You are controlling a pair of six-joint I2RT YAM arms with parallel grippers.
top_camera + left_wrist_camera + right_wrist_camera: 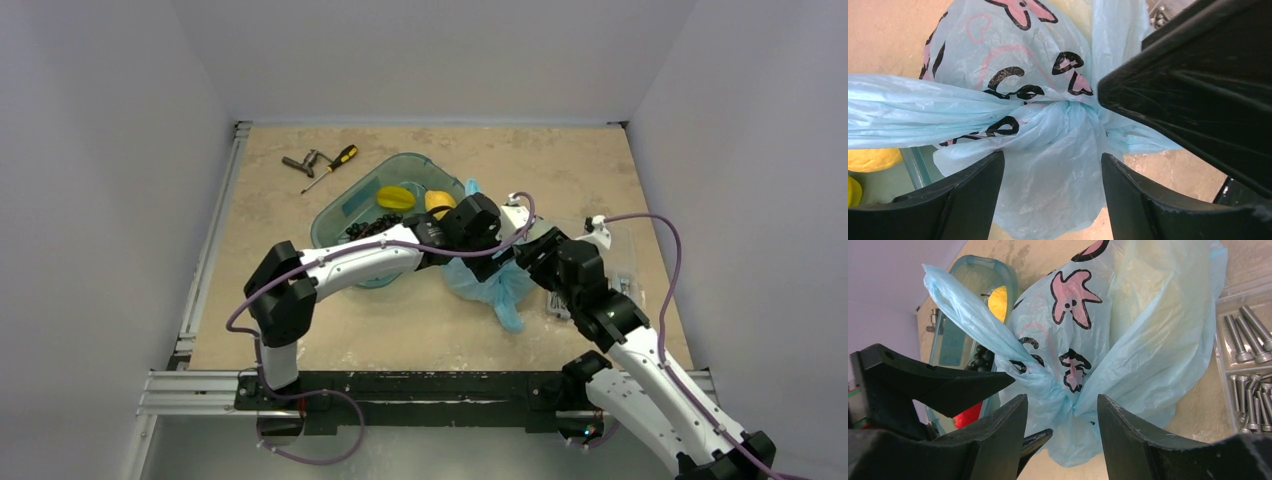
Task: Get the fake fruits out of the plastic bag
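Saw thin crinkly light-blue plastic bag (490, 285) knotted shut on beige mottled tabletop (420, 330), against teal plastic tray (335, 215). Plain pale walls (100, 200) on three sides. Left gripper (1052, 157) and right gripper (1062, 399) both spread, straddling the knot.

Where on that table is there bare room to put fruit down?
Bare tabletop lies near-left, between the teal tray and the near edge, and far-right beyond the plastic bag. Crowded: centre, around bag and tray; bolts on the right; screwdriver far-left.
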